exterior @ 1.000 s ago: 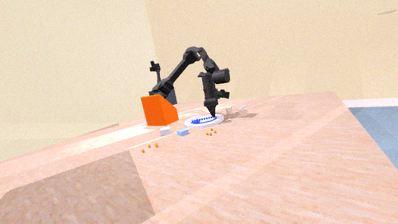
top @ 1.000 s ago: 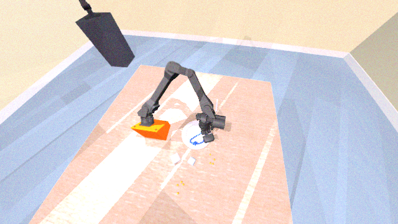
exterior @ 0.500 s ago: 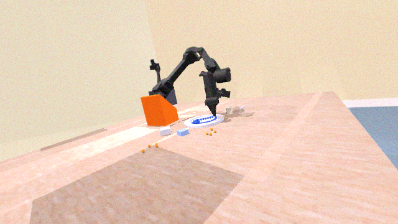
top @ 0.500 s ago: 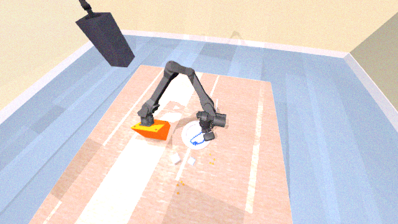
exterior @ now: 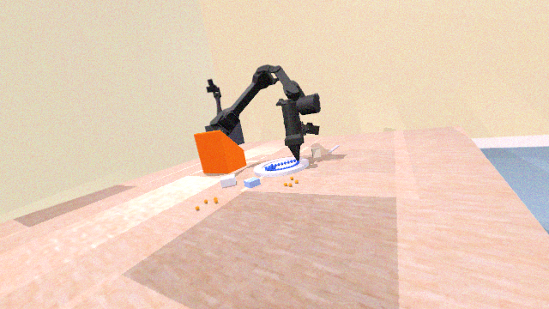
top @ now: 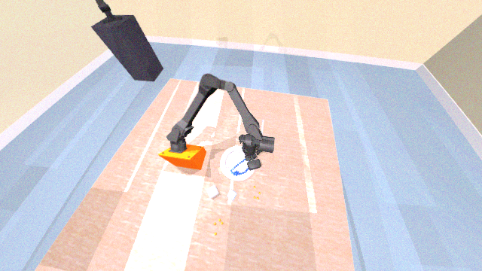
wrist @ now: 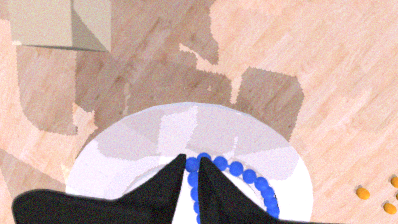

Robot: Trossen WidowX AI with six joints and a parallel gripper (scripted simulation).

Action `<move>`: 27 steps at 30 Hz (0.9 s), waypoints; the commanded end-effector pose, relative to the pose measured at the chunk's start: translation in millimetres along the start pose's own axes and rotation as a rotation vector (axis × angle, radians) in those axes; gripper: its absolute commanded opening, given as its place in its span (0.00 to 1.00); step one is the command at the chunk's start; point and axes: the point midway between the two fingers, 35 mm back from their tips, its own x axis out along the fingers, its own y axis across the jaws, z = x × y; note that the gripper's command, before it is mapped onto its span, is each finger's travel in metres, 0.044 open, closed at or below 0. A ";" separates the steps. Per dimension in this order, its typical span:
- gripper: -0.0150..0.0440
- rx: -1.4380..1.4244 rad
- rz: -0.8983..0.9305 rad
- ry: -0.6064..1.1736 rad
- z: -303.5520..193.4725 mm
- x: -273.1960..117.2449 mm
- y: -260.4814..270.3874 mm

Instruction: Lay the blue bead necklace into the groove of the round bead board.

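Observation:
The round white bead board (top: 223, 164) (exterior: 260, 172) (wrist: 120, 137) lies flat on the table. The blue bead necklace (top: 236, 173) (exterior: 271, 167) (wrist: 236, 169) lies on it as a long, narrow loop, with beads bunched at the end nearer the blocks. My gripper (exterior: 298, 160) (wrist: 192, 161) points down over the board's far side and is shut on the necklace's other end, low at the board. In the wrist view one strand runs down between the fingers and the other curves right, inside the rim. The fingers hide part of the groove.
A white block (top: 212, 192) (exterior: 228, 181) and a light blue block (top: 232, 195) (exterior: 252, 183) lie beside the board. A beige block (exterior: 316, 151) (wrist: 40, 22) stands behind it. Small orange beads (exterior: 290, 184) (wrist: 363, 193) lie in two groups. The arm's orange base (top: 184, 159) (exterior: 219, 154) is left.

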 end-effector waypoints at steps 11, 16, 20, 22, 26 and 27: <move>0.74 0.000 0.000 0.000 0.0 0.0 0.0; 0.97 0.005 0.003 -0.002 -0.2 -4.4 0.2; 1.00 0.005 0.003 -0.002 -0.6 -4.7 0.2; 1.00 0.005 0.003 -0.002 -0.6 -4.7 0.2; 1.00 0.005 0.003 -0.002 -0.6 -4.7 0.2; 1.00 0.005 0.003 -0.002 -0.6 -4.7 0.2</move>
